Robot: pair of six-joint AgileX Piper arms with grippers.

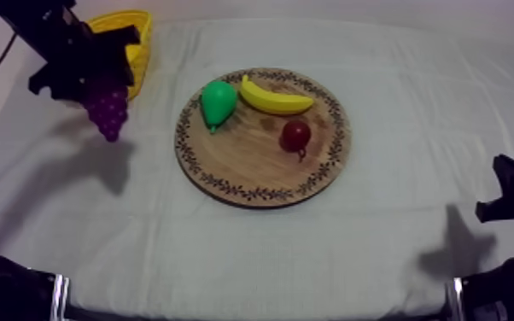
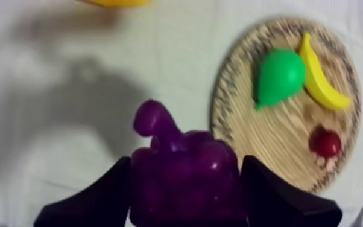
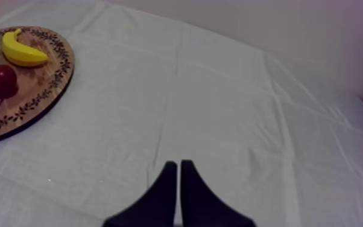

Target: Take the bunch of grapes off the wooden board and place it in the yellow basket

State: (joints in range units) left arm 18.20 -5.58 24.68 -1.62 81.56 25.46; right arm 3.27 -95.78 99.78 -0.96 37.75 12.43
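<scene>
Hanging clear of the wooden board (image 1: 252, 183) and just beside the yellow basket (image 1: 138, 53), the bunch of grapes (image 1: 108, 111) sits clamped across its broad body by the left gripper (image 2: 186, 187), apparently a light, rigid, knobbly toy.

no readable txt, labels, brands or nos. anywhere. only marking: dark leafy pattern round the rim of the wooden board (image 1: 243, 162), centre of the top view. it's ornament, no letters or signs.
</scene>
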